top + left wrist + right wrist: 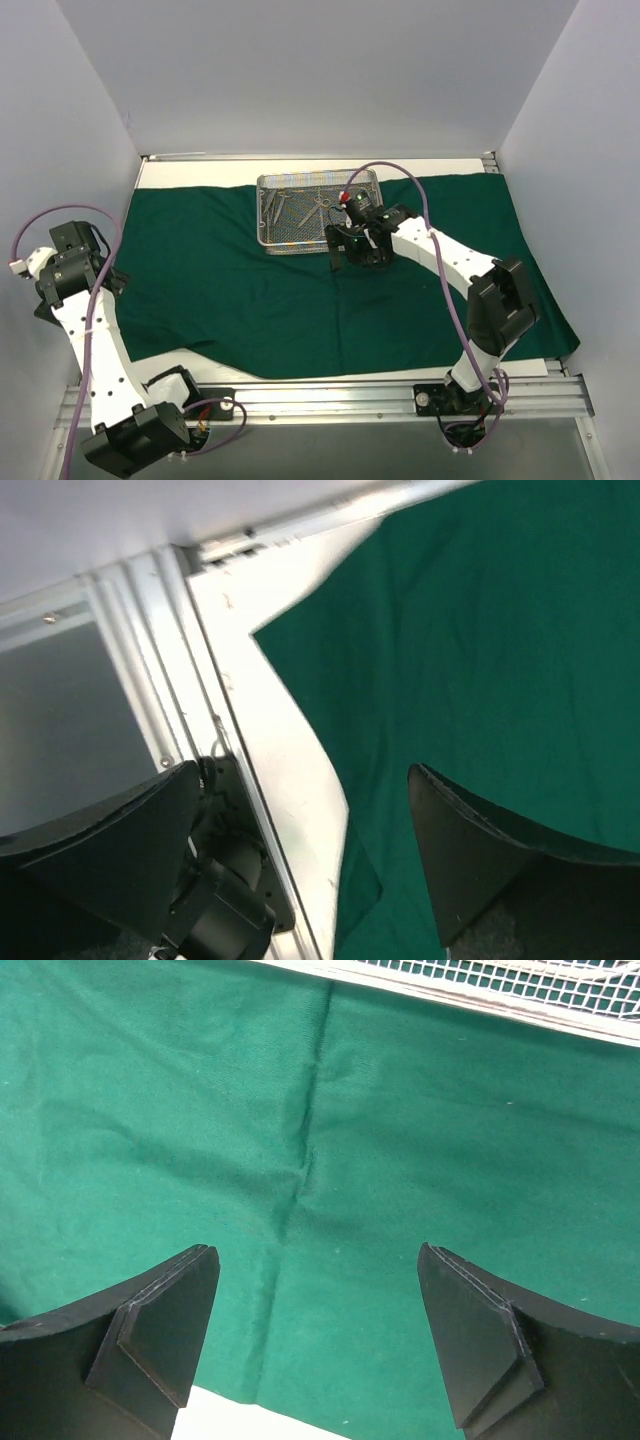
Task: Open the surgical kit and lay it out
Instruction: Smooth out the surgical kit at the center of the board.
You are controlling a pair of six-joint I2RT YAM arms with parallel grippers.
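The dark green drape lies spread open over most of the table. The silver wire-mesh tray sits on it at the back centre, with several thin steel instruments inside. My right gripper is open and empty, low over the drape just in front of the tray's near right corner. In the right wrist view it hovers over a creased fold of drape, with the tray rim at the top. My left gripper is open and empty at the far left; in the left wrist view it hangs over the drape's near left edge.
The bare white table shows along the drape's near left edge and at the back. The left arm's base mount and metal rail line the near edge. Grey walls close in the left, right and back.
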